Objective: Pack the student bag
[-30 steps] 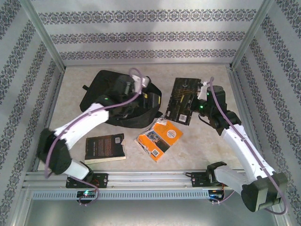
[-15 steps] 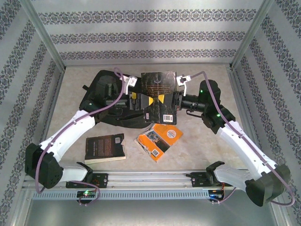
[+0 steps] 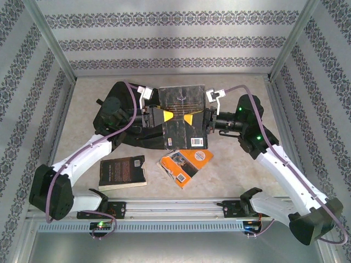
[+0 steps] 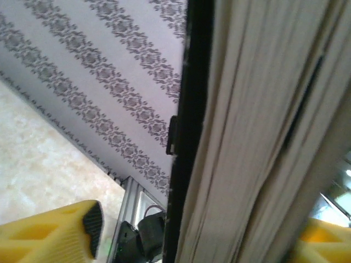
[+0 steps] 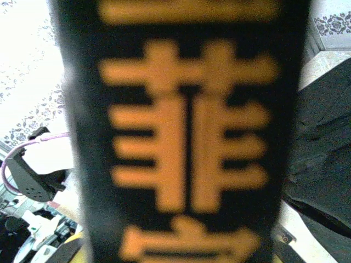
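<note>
The student bag [image 3: 116, 118], a large black backpack, lies at the back left of the table; its black fabric [image 5: 323, 164] also shows in the right wrist view. A dark-covered book [image 3: 184, 118] hangs above the bag's right side, cover facing up. My right gripper [image 3: 198, 119] is shut on the book's right edge, and the spine [image 5: 181, 137] with orange characters sits right in front of that camera. My left gripper [image 3: 163, 116] straddles the book's left edge. Its page edges [image 4: 258, 142] stand between the yellow fingers [image 4: 66, 233], with a gap on one side, so it is open.
A second dark book [image 3: 122, 171] lies flat at the front left. An orange book [image 3: 186, 160] lies at the front centre, below the raised book. Metal frame posts and patterned walls close in the table on three sides.
My right gripper has carried the dark book left from the back right to over the bag. My left gripper came out of the bag, opened wide, and its jaws narrowed around the book's left edge.
</note>
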`<state>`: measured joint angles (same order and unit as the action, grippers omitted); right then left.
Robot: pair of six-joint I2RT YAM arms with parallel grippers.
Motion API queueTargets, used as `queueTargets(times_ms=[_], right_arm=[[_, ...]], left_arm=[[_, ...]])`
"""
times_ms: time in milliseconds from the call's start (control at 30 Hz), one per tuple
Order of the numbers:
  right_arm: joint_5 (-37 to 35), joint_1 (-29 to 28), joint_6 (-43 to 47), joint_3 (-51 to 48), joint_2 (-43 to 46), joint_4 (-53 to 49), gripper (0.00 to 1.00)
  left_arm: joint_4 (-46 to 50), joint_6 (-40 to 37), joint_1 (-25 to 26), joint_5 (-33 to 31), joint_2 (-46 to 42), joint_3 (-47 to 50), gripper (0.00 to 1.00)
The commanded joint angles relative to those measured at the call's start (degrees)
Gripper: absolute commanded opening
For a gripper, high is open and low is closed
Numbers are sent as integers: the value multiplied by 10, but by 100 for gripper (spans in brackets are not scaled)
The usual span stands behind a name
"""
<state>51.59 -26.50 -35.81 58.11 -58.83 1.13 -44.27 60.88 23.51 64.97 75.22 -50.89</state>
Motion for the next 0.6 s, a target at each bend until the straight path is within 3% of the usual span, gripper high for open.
queueTargets(times_ms=[0, 133, 300, 400, 500, 567], right_arm=[[20, -1, -2, 4, 15, 44, 0], [8, 8, -8, -2, 22, 49, 0], [12, 9, -21, 2, 10, 65, 0], [9, 11, -20, 6, 8, 63, 0], [7, 14, -20, 11, 3, 64, 0], [8, 15, -24, 16, -4, 65, 0]], left_arm=[[-192, 101, -7, 30, 16, 8, 56], [-261, 145, -6, 33, 28, 2, 37], [-309, 185, -5, 33, 48, -5, 39], [-330, 202, -3, 37, 61, -9, 35], [-304, 186, -3, 46, 62, -16, 22], [-307, 186, -3, 45, 65, -19, 9]])
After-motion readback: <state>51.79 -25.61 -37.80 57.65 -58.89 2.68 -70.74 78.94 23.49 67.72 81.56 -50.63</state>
